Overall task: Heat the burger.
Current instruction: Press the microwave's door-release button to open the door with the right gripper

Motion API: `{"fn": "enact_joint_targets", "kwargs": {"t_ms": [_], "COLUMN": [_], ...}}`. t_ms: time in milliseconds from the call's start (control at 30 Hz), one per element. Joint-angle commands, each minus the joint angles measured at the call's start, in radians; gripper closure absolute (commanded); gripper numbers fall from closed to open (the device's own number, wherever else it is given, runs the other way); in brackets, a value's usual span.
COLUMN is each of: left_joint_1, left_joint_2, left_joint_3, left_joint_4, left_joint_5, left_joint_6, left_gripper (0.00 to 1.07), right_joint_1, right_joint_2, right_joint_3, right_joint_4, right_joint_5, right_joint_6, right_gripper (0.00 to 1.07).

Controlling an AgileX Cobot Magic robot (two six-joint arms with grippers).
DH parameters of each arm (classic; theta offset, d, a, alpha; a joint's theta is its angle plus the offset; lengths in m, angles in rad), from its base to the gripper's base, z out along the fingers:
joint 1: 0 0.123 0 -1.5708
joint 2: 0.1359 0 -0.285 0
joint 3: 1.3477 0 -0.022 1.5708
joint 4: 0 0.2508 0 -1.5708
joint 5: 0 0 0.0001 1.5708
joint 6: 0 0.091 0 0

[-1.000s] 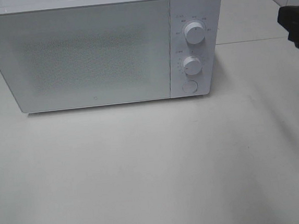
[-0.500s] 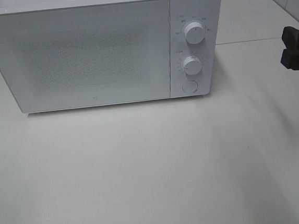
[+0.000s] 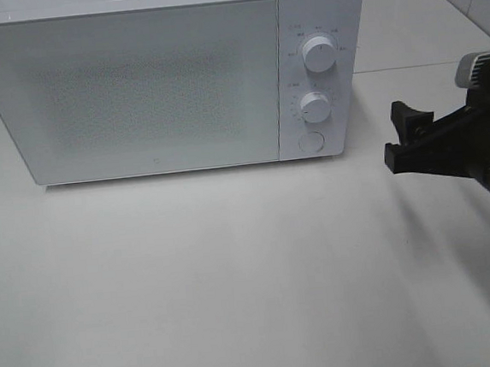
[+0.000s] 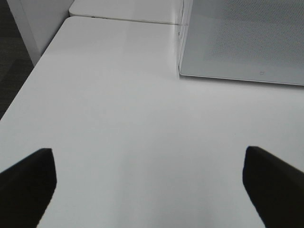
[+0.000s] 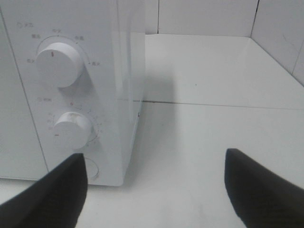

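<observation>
White table [image 3: 236, 279], closed microwave [image 3: 134, 90], right claw [image 3: 394, 134] spread wide

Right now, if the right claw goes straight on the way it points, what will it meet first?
Probably the white box-shaped microwave oven, at its front right corner beside the round white button. The right claw is open. Depth is unclear, so it could graze past the side.

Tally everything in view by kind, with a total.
White box-shaped microwave oven: 1
White round dial knobs: 2
White round push button: 1
Black end effectors: 2, left end effector and right end effector
Total: 6
</observation>
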Motion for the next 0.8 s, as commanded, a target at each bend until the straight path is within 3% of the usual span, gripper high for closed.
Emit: {"fn": "enact_joint_targets", "kwargs": {"t_ms": [33, 100, 267, 500, 733, 800], "left_joint_1": [0.001, 0.001, 0.001, 0.001, 0.001, 0.001], "left_joint_2": [-0.015, -0.015, -0.015, -0.015, -0.015, -0.015], "left_joint_3": [0.003, 0.003, 0.003, 0.003, 0.003, 0.003], "left_joint_4": [-0.002, -0.002, -0.002, -0.001, -0.001, 0.000], "left_joint_5": [-0.009, -0.009, -0.009, -0.009, -0.009, -0.009], "left_joint_6": [-0.003, -0.003, -0.003, -0.003, -0.003, -0.003], "left_gripper": [0.06, 0.06, 0.06, 0.06, 0.06, 0.06], "right_joint_1": [0.050, 0.120, 0.199, 0.218, 0.218, 0.218], "right_joint_2": [0.026, 0.055, 0.097, 0.105, 0.105, 0.105], "right_joint_3": [0.002, -0.002, -0.027, -0.044, -0.044, -0.044], "right_joint_4": [0.056, 0.120, 0.198, 0.197, 0.189, 0.188], "right_joint_5": [-0.048, -0.057, -0.051, -0.044, -0.042, -0.039], "right_joint_6": [-0.017, -0.018, -0.025, -0.005, 0.271, 0.449], "right_gripper": [0.31, 0.31, 0.31, 0.31, 0.32, 0.34]}}
